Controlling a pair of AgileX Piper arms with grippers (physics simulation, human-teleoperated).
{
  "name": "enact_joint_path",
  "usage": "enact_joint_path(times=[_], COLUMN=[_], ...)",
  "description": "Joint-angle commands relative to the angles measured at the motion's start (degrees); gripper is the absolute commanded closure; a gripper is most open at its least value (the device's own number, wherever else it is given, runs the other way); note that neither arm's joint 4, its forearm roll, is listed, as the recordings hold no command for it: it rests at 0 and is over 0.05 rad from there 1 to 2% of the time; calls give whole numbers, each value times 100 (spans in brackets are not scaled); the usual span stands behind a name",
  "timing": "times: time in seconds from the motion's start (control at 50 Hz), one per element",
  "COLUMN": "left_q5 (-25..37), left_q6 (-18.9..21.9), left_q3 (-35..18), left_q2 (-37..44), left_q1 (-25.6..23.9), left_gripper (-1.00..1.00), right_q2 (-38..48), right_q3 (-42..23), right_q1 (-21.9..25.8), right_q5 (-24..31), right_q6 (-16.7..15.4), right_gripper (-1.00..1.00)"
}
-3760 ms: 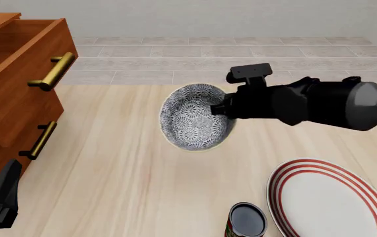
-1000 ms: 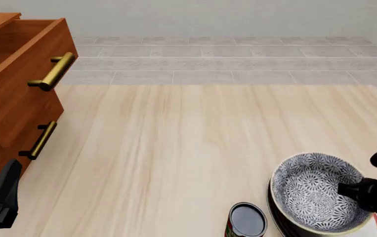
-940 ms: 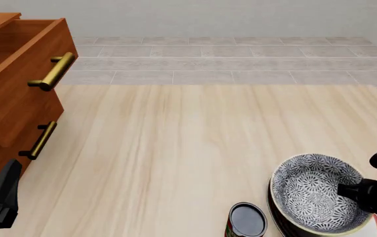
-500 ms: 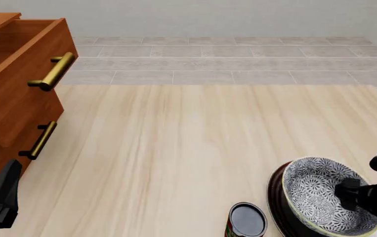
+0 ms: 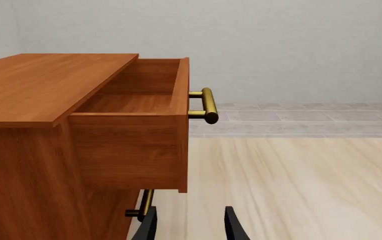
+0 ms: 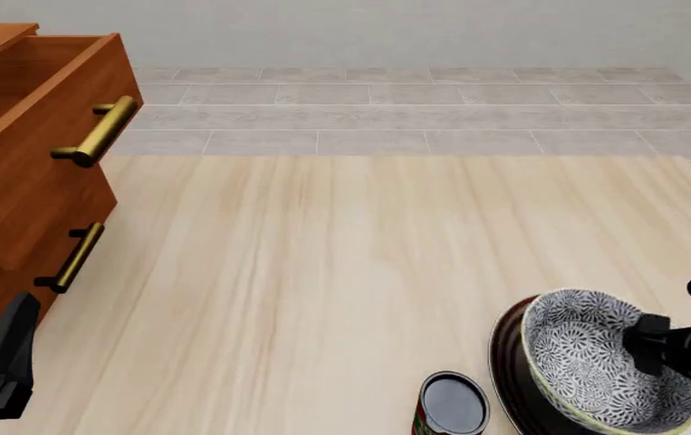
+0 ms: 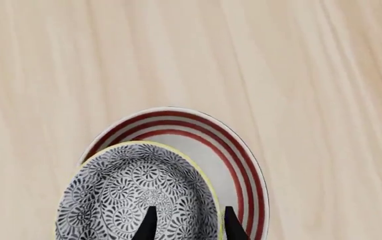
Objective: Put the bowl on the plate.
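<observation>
The patterned bowl [image 6: 597,362] rests on the red-ringed plate [image 6: 504,367] at the front right of the table, leaning a little and off the plate's centre. In the right wrist view the bowl [image 7: 134,195] covers one side of the plate [image 7: 241,165]. My right gripper [image 6: 649,343] straddles the bowl's rim; its fingers [image 7: 149,226] stand apart, one inside the bowl and one outside, with a gap to the rim, so it is open [image 7: 188,228]. My left gripper [image 5: 191,230] is open and holds nothing, low at the front left [image 6: 1,358].
A small dark can [image 6: 452,404] stands just left of the plate. A wooden cabinet [image 6: 19,172] with an open top drawer [image 5: 134,102] and brass handles [image 6: 94,134] fills the left side, close to the left gripper.
The bowl has sunk and shifted slightly right onto the plate and now leans. The right gripper has drawn a little right with it. The left arm has not moved.
</observation>
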Motion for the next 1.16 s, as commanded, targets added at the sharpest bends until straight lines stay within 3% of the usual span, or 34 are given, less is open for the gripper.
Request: enact_joint_path(times=[0.02, 0.4, 0.62, 1.16], left_q5=[0, 0, 0, -1], left_q6=[-1, -1, 1, -14], left_q3=[0, 0, 0, 0], left_q2=[0, 0, 0, -6], left_q1=[0, 0, 0, 9], left_gripper=[-100, -100, -100, -100], right_q2=[-73, -540, -589, -474], right_q3=[-396, -1261, -2130, -3442], right_q1=[-142, -85, -3, 248], right_q5=[279, 1114, 1618, 2174], right_q6=[-201, -471, -715, -1115], right_gripper=[-100, -100, -100, -100])
